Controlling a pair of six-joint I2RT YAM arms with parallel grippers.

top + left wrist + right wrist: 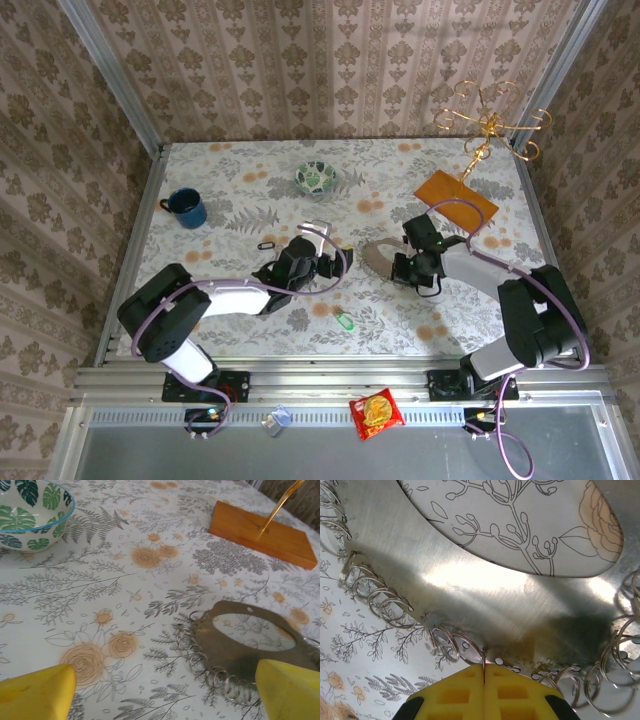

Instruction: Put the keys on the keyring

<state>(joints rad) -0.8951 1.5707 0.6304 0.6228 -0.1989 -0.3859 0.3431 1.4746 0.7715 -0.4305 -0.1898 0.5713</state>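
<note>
Beyond keyring: wood base R, bowl L

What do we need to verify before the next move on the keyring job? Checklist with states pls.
1. Right gripper shut at the edge of the keyring: ok.
2. Right gripper pinching a split ring: cannot tell.
3. Left gripper open and empty: ok.
4. Green key lying free, ungripped: ok.
5. A key threaded onto the keyring: not ok; the rings in sight are bare.
</note>
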